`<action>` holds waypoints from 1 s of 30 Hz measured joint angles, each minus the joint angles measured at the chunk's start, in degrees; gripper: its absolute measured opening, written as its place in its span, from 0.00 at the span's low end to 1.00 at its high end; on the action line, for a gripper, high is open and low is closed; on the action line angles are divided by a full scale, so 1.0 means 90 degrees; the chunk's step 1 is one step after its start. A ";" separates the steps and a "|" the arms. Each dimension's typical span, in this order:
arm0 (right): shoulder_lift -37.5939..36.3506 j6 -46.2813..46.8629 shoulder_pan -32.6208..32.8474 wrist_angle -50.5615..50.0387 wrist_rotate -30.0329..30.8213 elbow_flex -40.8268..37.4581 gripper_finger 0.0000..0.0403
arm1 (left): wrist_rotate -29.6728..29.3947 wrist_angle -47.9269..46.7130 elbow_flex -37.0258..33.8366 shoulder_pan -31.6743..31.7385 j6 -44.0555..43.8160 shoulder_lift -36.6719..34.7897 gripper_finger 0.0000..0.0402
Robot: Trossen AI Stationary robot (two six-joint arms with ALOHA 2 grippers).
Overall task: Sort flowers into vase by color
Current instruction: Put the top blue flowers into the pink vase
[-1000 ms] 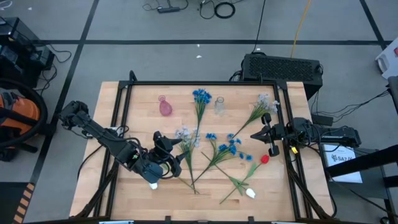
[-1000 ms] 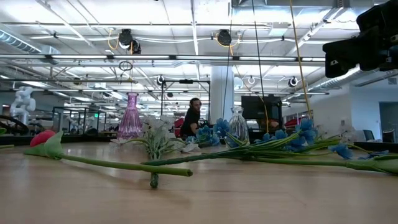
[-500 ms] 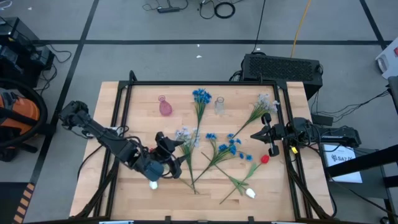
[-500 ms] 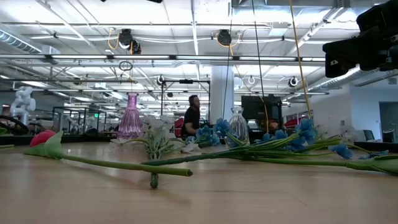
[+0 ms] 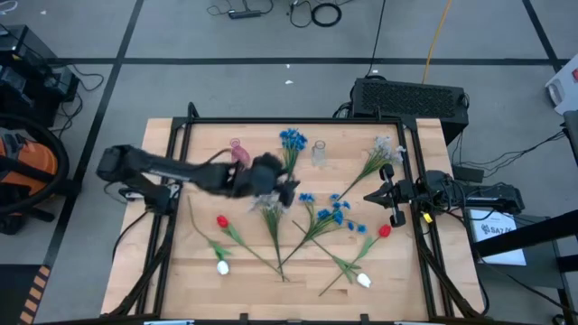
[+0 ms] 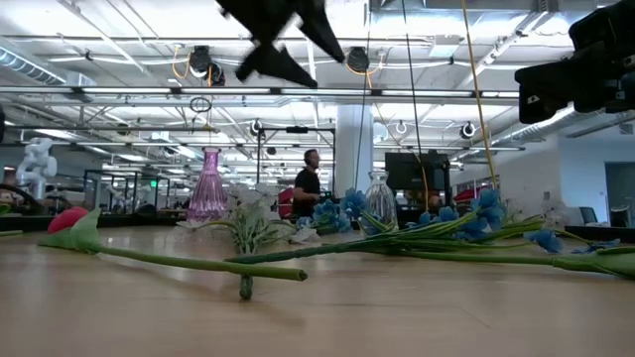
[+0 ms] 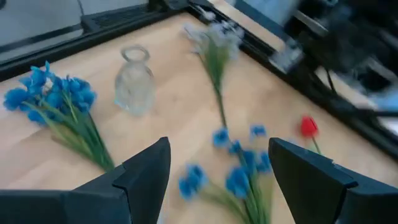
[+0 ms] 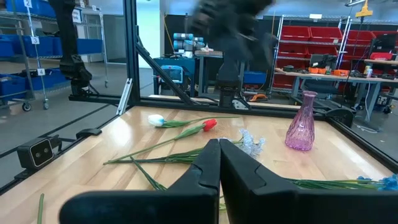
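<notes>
Flowers below left gripper (fingers parted).

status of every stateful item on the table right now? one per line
left gripper: open, empty, above the table middle
right gripper: shut, empty, at the right edge
pink vase: upright, no flowers in it
clear vase: upright, no flowers in it
blue flowers: lying flat
red tulip: lying flat
white tulip: lying flat
</notes>
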 joint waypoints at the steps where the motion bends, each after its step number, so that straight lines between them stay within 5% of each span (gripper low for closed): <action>1: 0.0000 0.0000 -0.0002 0.0000 -0.0002 0.0000 0.00 | 0.0117 0.0016 0.0075 0.0235 -0.0022 0.0183 0.69; 14: 0.0000 0.0000 0.0000 0.0000 0.0000 0.0000 0.00 | 0.0777 -0.2990 0.2753 0.1992 -0.0795 0.2697 0.69; 30: 0.0000 0.0000 0.0000 0.0000 -0.0001 0.0000 0.00 | 0.1950 -0.2939 0.2890 0.2594 -0.0699 0.4028 0.69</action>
